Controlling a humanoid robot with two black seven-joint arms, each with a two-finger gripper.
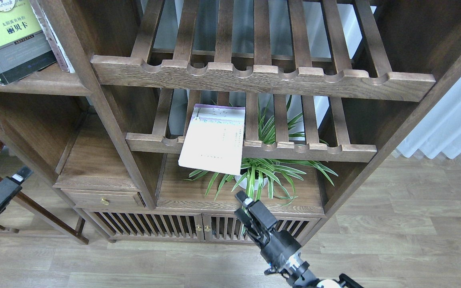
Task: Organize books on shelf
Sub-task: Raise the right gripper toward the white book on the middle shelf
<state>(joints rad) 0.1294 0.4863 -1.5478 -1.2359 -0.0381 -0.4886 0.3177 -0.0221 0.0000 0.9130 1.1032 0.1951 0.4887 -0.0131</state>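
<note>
A pale white-lavender book (213, 139) lies flat on the lower slatted rack, its near end hanging over the notched front rail. A thick black-grey book with a yellow-green panel (8, 38) leans on the solid dark-brown shelf (34, 86) at the top left, with another book's thin edge (52, 36) beside it. No red cover shows. My right gripper (241, 206) is below the pale book, in front of the cabinet, with its fingers slightly apart and empty. My left gripper (19, 174) is at the far left, low, with only one finger showing.
A potted spider plant (262, 176) stands on the board under the lower rack, right behind my right gripper. An upper slatted rack (262, 78) overhangs the lower one. A small drawer (102, 198) and slatted doors (198, 228) sit below. A dark wooden frame (34, 208) stands by my left arm.
</note>
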